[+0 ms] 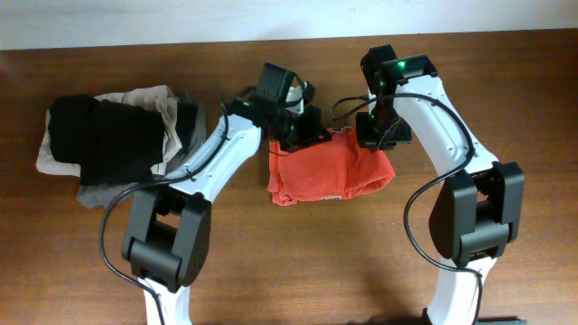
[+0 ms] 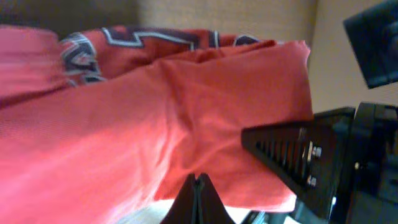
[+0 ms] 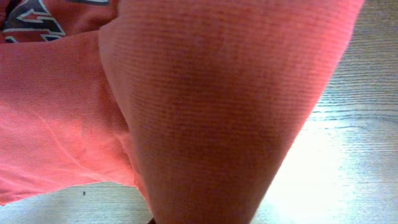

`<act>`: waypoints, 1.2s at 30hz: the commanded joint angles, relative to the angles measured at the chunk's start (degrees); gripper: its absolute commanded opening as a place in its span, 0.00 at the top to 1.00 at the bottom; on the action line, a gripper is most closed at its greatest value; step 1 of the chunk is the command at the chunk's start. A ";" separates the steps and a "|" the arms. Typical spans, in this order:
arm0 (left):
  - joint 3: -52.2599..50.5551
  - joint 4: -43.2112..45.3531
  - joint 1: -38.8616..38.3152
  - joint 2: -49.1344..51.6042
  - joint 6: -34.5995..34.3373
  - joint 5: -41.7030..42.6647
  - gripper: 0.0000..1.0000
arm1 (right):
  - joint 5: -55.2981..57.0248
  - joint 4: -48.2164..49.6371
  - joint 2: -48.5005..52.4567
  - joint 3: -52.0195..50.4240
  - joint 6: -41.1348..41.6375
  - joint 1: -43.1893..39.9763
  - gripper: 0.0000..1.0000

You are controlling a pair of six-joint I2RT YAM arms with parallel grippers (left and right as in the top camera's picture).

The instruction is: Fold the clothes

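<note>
Red-orange cotton T-shirt (image 1: 330,173), half-bunched on the brown wooden table (image 1: 298,271), spreads between and just nearside of the left pincer (image 1: 302,131) and right pincer (image 1: 379,135), only the right one clamped shut on its far edge; best grip it with the left too, then raise both level, cloth taut, before laying the fold.

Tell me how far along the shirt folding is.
Done: the red T-shirt is already gathered into a compact, doubled-over shape. In hand: only the right tool is shut on one of its far corners. Left: lay this fold down and smooth it; it looks rumpled.
</note>
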 commanded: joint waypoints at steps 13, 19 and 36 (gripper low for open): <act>-2.93 9.11 -3.87 17.44 -6.47 1.60 1.00 | 0.26 -1.53 -4.35 3.41 -1.01 2.45 0.96; -2.93 11.93 -3.87 20.52 -7.13 5.16 1.00 | -0.81 -2.08 -4.35 3.54 -0.90 7.72 0.96; -0.26 4.87 -3.50 11.04 2.71 -3.17 0.57 | -0.37 -1.77 -4.35 3.54 0.76 8.76 0.96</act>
